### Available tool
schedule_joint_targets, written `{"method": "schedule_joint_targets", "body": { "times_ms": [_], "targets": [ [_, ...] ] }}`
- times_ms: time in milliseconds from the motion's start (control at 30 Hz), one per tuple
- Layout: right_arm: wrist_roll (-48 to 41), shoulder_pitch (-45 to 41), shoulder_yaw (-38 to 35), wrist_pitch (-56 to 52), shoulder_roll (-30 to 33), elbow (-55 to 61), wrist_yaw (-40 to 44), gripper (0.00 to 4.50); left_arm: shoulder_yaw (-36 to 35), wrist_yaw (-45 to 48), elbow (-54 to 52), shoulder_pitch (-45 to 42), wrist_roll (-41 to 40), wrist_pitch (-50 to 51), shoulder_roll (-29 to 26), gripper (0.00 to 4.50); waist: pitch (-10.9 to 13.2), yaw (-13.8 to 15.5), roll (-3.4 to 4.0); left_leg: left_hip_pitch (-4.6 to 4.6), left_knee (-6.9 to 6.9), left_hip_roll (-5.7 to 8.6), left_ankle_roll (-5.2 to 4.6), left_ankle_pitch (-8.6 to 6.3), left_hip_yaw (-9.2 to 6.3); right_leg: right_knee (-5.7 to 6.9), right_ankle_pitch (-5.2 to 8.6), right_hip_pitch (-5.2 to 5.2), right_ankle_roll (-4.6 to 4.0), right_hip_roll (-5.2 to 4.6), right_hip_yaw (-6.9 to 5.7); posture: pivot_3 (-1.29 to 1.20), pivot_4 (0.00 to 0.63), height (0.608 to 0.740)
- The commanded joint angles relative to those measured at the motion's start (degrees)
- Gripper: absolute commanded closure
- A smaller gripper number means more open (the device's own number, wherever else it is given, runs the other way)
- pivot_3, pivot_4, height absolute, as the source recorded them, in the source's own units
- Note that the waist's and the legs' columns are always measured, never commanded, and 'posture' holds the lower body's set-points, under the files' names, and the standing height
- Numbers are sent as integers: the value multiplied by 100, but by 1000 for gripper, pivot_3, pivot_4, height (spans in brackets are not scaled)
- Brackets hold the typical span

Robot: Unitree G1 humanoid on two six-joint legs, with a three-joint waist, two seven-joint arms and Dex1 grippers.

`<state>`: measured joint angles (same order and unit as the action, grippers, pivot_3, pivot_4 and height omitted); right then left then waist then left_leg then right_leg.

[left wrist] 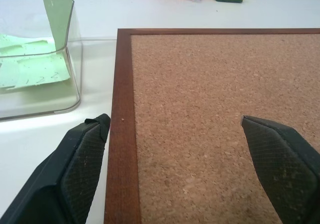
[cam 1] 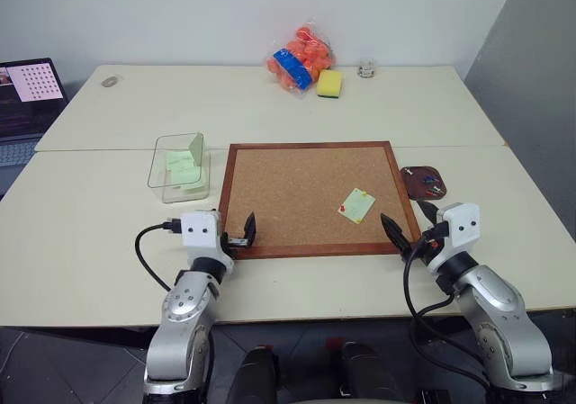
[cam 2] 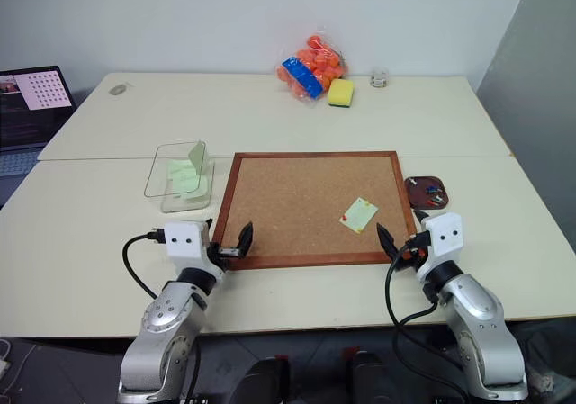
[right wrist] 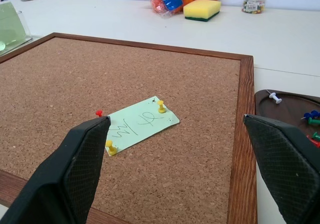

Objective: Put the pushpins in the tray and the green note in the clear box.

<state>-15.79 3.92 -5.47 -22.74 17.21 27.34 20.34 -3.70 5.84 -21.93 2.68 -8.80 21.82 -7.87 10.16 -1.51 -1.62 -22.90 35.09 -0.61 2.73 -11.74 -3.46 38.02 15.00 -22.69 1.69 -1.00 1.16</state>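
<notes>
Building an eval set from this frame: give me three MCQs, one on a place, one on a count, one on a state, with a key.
1. Where is the pinned green note?
A. on the corkboard
B. in the tray
C. beside the sponge

2. How many pins hold that note?
A. one
B. three
C. five

3. How are the two grippers?
A. both open and empty
B. the right one shut on a pin
C. the left one shut on a note

Key: 1 A, the note lies flat on the cork near the board's right side. 2 B, a red pin and two yellow ones stand at its edges. 3 A, the left gripper and right gripper show spread fingers with nothing between them.
</notes>
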Motion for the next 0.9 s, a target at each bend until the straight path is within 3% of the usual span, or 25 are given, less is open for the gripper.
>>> {"method": "schedule_joint_targets", "body": {
  "times_ms": [33, 467, 900],
  "targets": [
    [-2, -7, -4, 139, -17, 118, -29, 0, -22, 41, -36, -70, 59, -78, -86, 71, 0, 0, 0, 0, 0, 0, 0, 0, 0, 0, 0, 0, 0, 0, 0, 0, 150, 740],
    [1, -7, 17, 111, 21, 111, -13, 0, 21, 306, 155, -199, -55, -68, -177, 71, 0, 0, 0, 0, 0, 0, 0, 0, 0, 0, 0, 1, 0, 0, -1, 0, 150, 740],
    [-105, -835, 268, 32, 261, -373, 449, 0, 552, 3160, 1357, -1766, -1095, 52, -1162, 71, 0, -16, 0, 2, -1, 1, 0, 0, -2, -1, 0, 4, 0, 1, -6, 0, 150, 740]
  ]
}}
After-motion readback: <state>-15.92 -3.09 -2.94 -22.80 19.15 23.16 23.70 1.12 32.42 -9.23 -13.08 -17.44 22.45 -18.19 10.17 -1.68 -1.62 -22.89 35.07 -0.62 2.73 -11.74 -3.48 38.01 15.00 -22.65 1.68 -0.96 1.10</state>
